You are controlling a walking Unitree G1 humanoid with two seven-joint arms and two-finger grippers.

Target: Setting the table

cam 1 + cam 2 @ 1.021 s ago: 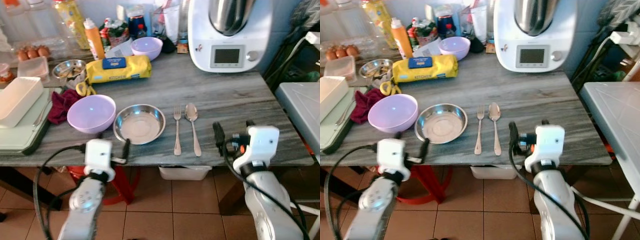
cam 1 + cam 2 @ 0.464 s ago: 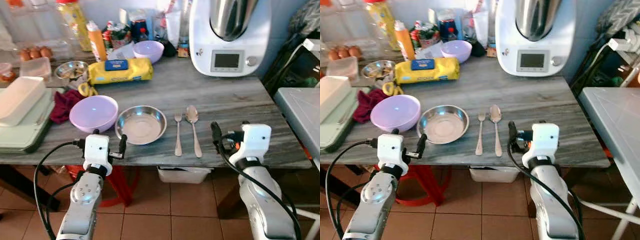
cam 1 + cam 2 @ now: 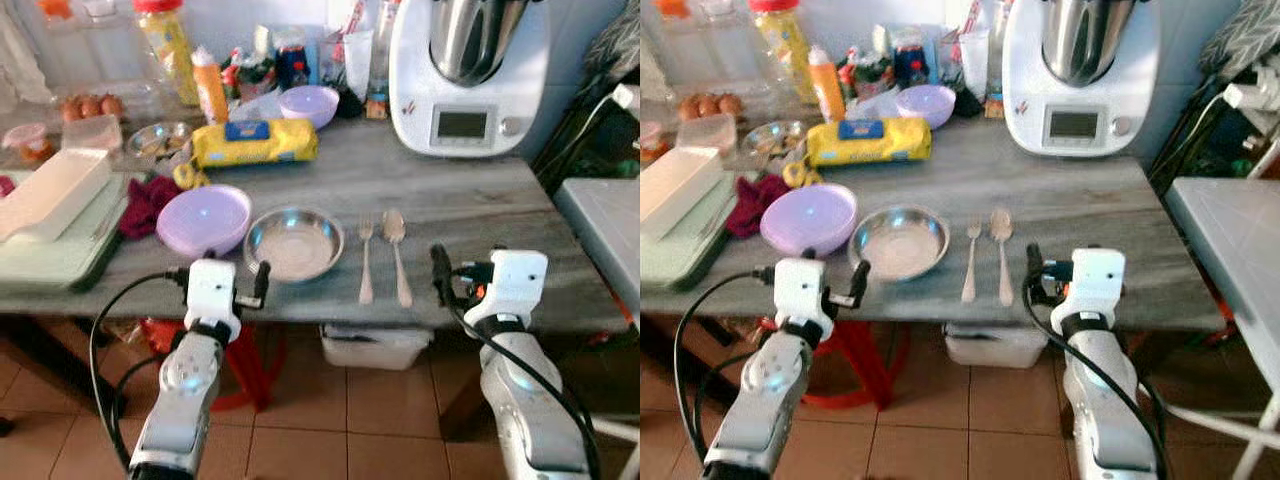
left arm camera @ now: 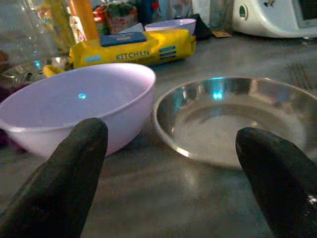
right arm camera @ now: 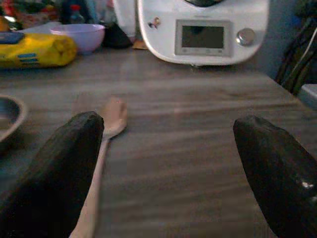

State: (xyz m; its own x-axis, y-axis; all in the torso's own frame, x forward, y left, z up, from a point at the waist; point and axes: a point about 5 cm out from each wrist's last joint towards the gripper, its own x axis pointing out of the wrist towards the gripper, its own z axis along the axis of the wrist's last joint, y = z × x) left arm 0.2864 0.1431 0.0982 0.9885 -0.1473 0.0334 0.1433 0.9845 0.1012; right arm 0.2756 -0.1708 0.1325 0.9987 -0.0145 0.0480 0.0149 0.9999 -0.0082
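Note:
On the grey wooden table [image 3: 470,210], from left to right, lie a purple bowl [image 3: 204,219], a steel plate [image 3: 294,243], a fork [image 3: 366,260] and a spoon [image 3: 398,255]. My left gripper [image 3: 222,274] hovers open at the table's front edge, facing the gap between the purple bowl [image 4: 79,104] and the steel plate [image 4: 237,119]. My right gripper [image 3: 468,268] is open too, at the front edge just right of the spoon [image 5: 111,124]. Neither holds anything.
A white kitchen machine [image 3: 470,70] stands at the back right. A yellow package [image 3: 255,142], another purple bowl [image 3: 308,102], bottles and a small steel bowl [image 3: 160,138] crowd the back. A white tray [image 3: 50,190] and red cloth [image 3: 148,198] lie left. A white side table [image 3: 600,215] is right.
The whole picture has shifted as the camera moved. Both grippers stay open near the front edge, and the tableware has not moved.

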